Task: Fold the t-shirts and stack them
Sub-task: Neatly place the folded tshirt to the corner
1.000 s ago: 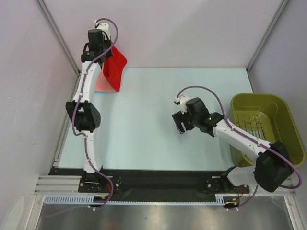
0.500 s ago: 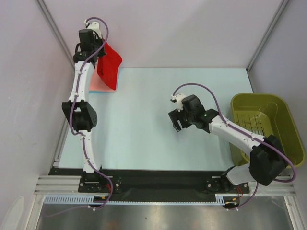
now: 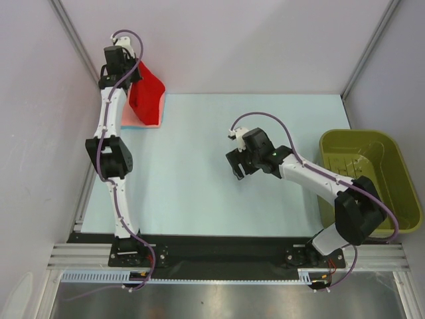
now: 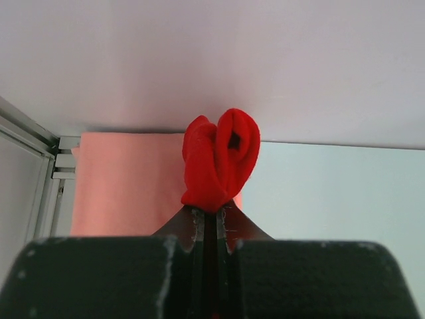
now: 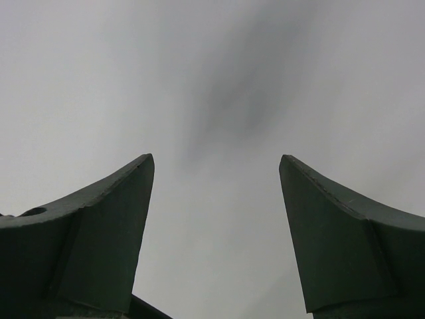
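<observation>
The left gripper [image 4: 211, 211], pinching the red t-shirt [image 3: 147, 93] at eleven o'clock, should lay it squarely over the salmon-pink t-shirt [image 3: 137, 119]; the right gripper [image 3: 238, 167] stands spread.

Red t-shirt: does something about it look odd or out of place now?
Yes. The red t-shirt is not lying flat: it hangs bunched from the shut left gripper at the far left corner of the table, over the salmon-pink t-shirt, which lies flat. Nothing looks torn or spilled.
</observation>
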You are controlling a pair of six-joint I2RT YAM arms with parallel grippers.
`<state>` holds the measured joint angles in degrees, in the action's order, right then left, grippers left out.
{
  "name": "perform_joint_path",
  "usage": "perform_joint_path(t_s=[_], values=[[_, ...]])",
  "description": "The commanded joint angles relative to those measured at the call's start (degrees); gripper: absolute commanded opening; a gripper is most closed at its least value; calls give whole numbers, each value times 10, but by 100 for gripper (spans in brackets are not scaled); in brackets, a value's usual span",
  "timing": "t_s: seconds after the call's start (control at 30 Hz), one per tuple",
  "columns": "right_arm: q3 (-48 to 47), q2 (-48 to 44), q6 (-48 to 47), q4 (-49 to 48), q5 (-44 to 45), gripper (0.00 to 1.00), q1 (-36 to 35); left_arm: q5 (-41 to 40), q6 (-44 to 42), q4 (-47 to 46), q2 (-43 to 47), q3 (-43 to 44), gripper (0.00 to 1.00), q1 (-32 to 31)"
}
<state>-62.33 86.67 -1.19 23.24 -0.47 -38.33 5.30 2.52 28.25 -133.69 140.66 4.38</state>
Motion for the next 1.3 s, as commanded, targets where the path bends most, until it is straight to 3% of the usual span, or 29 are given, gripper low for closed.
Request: perform_joint_path(t_s=[0.0, 0.13, 0.77, 0.9, 1.07, 1.1, 1.27], values=[[-32, 13, 8, -7, 1, 81, -7, 14, 6, -56, 1, 32, 0, 11], [-52, 34, 8, -2, 2, 81, -11, -3, -13, -103, 19, -34, 0, 9], [-144, 131, 1, 41, -4, 82, -25, -93, -34, -153, -58, -48, 0, 45], [-148, 140, 1, 47, -8, 82, -24, -107, -48, -169, -77, -48, 14, 47], [-154, 150, 5, 55, -13, 82, -25, -96, -54, -181, -98, -34, 7, 51], [-155, 150, 5, 55, -14, 82, -24, -96, -52, -181, -98, -34, 0, 51], [-159, 152, 9, 55, -15, 83, -25, -65, 3, -162, -64, -39, 0, 49]])
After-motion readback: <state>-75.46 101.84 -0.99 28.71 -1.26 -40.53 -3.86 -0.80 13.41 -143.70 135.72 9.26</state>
